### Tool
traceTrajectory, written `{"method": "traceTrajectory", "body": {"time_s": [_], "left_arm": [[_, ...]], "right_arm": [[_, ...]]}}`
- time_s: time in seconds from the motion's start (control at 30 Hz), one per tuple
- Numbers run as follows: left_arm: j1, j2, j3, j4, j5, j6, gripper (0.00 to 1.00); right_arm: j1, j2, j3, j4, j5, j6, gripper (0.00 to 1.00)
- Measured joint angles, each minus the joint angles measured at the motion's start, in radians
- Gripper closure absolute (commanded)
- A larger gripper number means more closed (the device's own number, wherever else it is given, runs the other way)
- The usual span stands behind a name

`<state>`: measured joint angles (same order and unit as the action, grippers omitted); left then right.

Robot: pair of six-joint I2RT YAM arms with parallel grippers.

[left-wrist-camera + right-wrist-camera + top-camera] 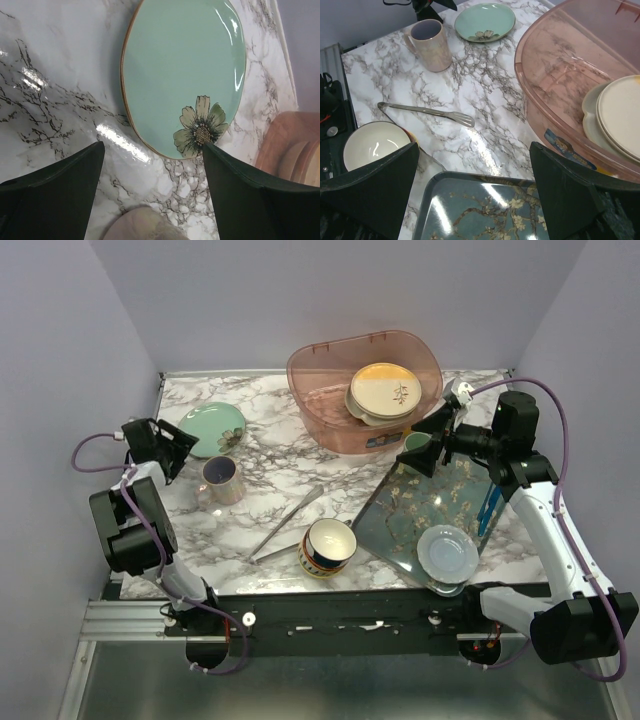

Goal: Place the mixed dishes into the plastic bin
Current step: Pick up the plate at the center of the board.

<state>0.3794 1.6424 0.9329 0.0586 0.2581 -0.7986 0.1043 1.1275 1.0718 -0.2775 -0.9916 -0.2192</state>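
Note:
The mint-green plate [212, 427] [185, 75] lies at the back left, just ahead of my left gripper [183, 453] [152, 145], which is open and empty. The lilac mug [220, 478] [430, 45] stands beside that gripper, its rim [145, 227] low in the left wrist view. The pink plastic bin [365, 390] [570, 85] at the back holds a yellow-and-cream plate [385, 390] [620, 115] on a beige dish. A navy-and-yellow bowl [328, 546] [375, 145] sits near the front. My right gripper [428, 445] [472, 145] hovers open over the tray's far end.
Metal tongs [290, 522] [427, 111] lie between mug and bowl. A floral tray [410, 515] [485, 210] at the right carries a pale blue saucer [447, 552]. Walls close in on the left, back and right.

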Motion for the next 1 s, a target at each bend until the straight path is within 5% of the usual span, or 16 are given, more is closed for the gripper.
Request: {"method": "traceTrajectory", "body": {"time_s": [0.47, 1.0], "left_arm": [[0.038, 0.165, 0.002, 0.127, 0.044, -0.035, 0.27], [0.04, 0.268, 0.042, 0.238, 0.09, -0.09, 0.54]], "right_arm": [[0.0, 0.021, 0.0, 0.0, -0.012, 0.0, 0.01], [0.0, 0.022, 0.0, 0.0, -0.021, 0.0, 0.0]]}}
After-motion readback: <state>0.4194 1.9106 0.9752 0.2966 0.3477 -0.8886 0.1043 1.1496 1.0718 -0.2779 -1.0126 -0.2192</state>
